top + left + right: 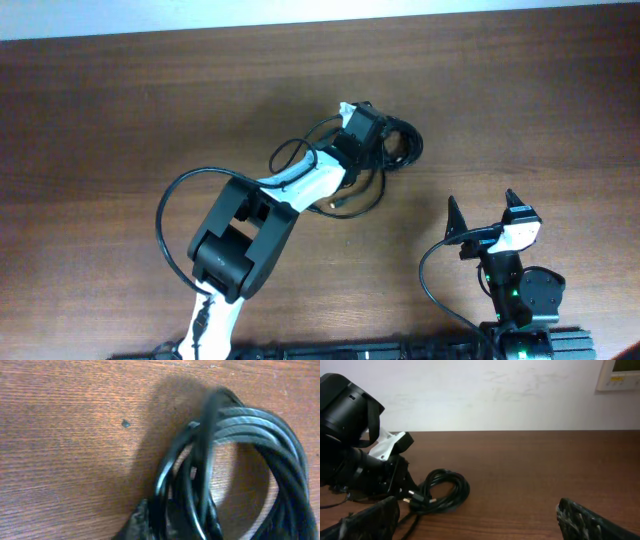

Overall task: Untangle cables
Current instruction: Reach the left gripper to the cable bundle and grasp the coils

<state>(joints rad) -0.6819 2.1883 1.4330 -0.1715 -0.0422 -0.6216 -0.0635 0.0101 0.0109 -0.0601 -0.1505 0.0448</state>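
Observation:
The cables (403, 143) are thin black cords lying in a tangled coil on the brown table right of centre, with a loose strand and a plug end (337, 206) trailing toward me. My left gripper (372, 140) is down in the coil. In the left wrist view its jaws (175, 525) are closed around several strands of the cables (250, 420), and one strand in front is blurred. The right wrist view shows the coil (445, 490) with silver-tipped plugs (412, 496) beside the left arm. My right gripper (485, 212) (477, 516) is open and empty, apart from the cables at the front right.
A thick black robot cable (165, 215) loops out left of the left arm, and another (425, 270) curves beside the right arm. A white wall stands behind the table's far edge (520, 430), with a panel (620, 375) on it.

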